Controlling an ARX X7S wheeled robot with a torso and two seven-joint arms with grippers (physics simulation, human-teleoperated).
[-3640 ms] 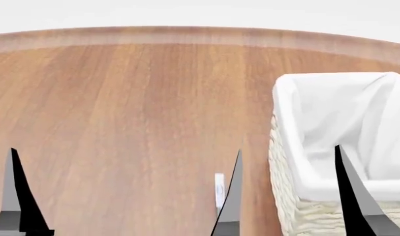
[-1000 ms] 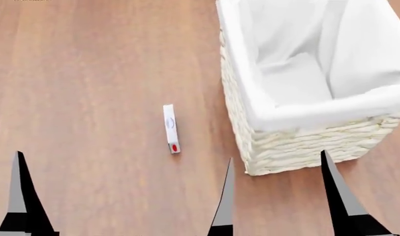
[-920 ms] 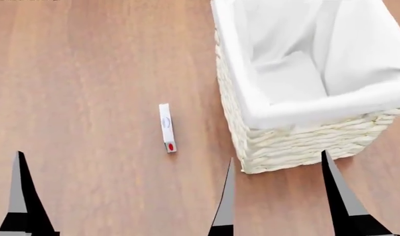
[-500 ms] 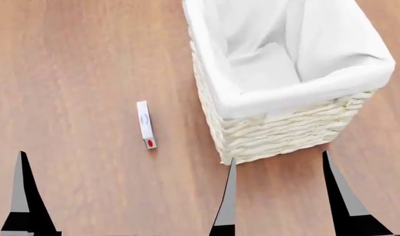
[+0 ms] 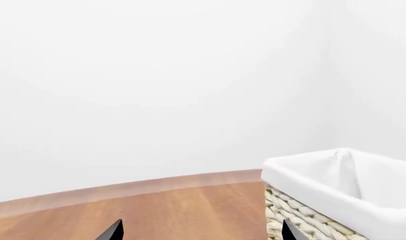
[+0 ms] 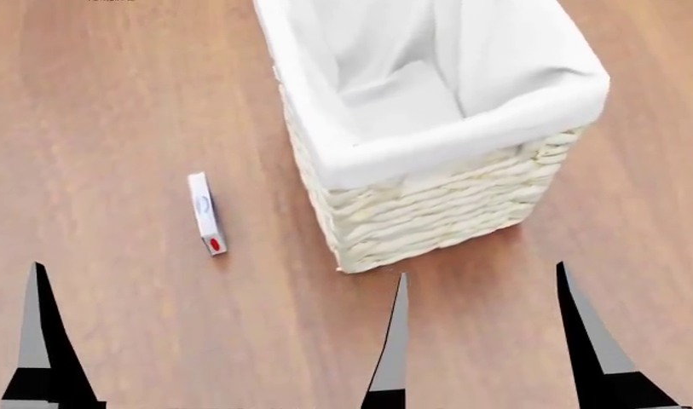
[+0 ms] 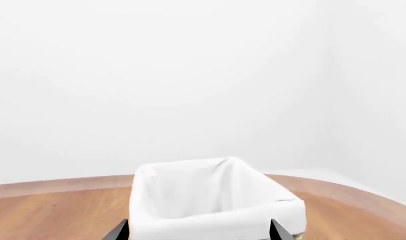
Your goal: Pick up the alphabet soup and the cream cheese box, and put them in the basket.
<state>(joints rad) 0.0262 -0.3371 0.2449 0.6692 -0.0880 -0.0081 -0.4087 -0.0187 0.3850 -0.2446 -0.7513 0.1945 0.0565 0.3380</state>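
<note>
Woven wicker basket (image 6: 437, 209), cloth-lined; flat cream cheese box (image 6: 206, 213) beside; both grippers' fingers apart, empty

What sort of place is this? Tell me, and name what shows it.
Probably a bare simulated tabletop test scene, not a lived-in room. A plain wooden table with a rounded edge stands before blank white walls, and it carries only a cloth-lined wicker basket and a small cream cheese box.

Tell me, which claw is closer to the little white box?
Left. The left claw sits below and well to the left of the box in the head view; the right claw is off under the basket.
</note>
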